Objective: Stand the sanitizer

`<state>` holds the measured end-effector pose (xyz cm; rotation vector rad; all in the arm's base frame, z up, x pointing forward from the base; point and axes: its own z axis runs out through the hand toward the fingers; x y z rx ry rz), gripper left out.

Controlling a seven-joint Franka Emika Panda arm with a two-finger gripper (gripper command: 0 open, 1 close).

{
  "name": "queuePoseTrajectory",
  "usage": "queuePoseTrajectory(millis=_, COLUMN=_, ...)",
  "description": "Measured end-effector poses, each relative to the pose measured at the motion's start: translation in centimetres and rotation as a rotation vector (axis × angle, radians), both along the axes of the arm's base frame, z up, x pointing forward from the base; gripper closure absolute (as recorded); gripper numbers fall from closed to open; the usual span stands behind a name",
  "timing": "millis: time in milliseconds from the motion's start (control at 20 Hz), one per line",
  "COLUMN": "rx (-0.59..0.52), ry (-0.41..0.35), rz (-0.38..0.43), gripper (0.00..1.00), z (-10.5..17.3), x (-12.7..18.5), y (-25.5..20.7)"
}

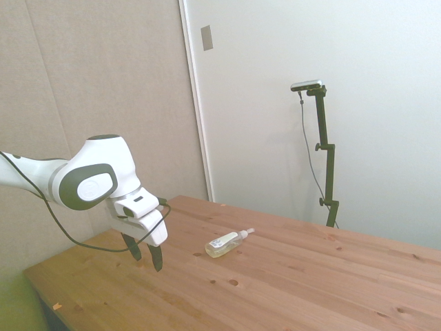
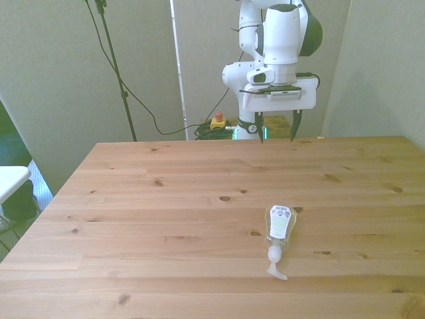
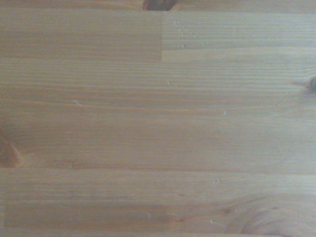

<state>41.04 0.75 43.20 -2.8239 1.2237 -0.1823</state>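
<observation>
1. Lying flat on its side on the wooden table (image 2: 166, 219), the sanitizer (image 2: 279, 227) is a small clear bottle with pale yellowish liquid, a white label (image 2: 281, 213) on its upward face and a white pump top (image 2: 275, 264).
2. In the front view the bottle sits right of the table's middle, its pump top toward the table's near edge and its base toward the far edge; the body is slightly slanted against the run of the planks.
3. In the side view the sanitizer (image 1: 226, 244) lies near the middle of the tabletop (image 1: 296, 283), its pump top aimed up and to the picture's right.
4. The gripper (image 2: 277, 127) hangs in the air over the far part of the table, fingers pointing down, well apart from the bottle.
5. Its two dark fingers (image 2: 257, 126) stand spread wide with clear space between them and nothing in their grasp.
6. In the side view the gripper (image 1: 146, 254) hovers above the wood to the picture's left of the bottle, and the white arm (image 1: 89, 181) reaches in from that side with a black cable (image 1: 69, 234) looping beneath it.
7. The wrist view shows only bare plank surface (image 3: 158, 118), with grain lines and a few dark knots (image 3: 7, 153); the bottle is outside it.
8. A red and yellow button box (image 2: 218, 121) sits behind the table's far edge beside the robot's base.
</observation>
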Motion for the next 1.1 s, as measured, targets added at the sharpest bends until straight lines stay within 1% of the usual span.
queuePoseTrajectory(millis=150, rx=0.006, ry=-0.004, rz=-0.006, gripper=0.0, z=0.3, x=0.4, y=-0.4)
queuePoseTrajectory(millis=300, rx=0.011, ry=-0.038, rz=-0.022, gripper=0.0, z=2.2, x=2.9, y=-1.1)
queuePoseTrajectory(millis=450, rx=-0.001, ry=-0.067, rz=-0.062, gripper=0.0, z=3.8, x=6.8, y=-1.8)
queuePoseTrajectory(millis=650, rx=-0.048, ry=-0.103, rz=-0.163, gripper=0.0, z=4.6, x=12.8, y=-2.7)
queuePoseTrajectory(millis=850, rx=-0.046, ry=-0.123, rz=-0.223, gripper=0.0, z=3.9, x=19.2, y=-3.8)
queuePoseTrajectory(millis=1000, rx=-0.044, ry=-0.136, rz=-0.234, gripper=0.0, z=2.9, x=23.4, y=-4.0)
queuePoseTrajectory(millis=1100, rx=-0.046, ry=-0.138, rz=-0.238, gripper=0.0, z=2.1, x=25.4, y=-4.0)
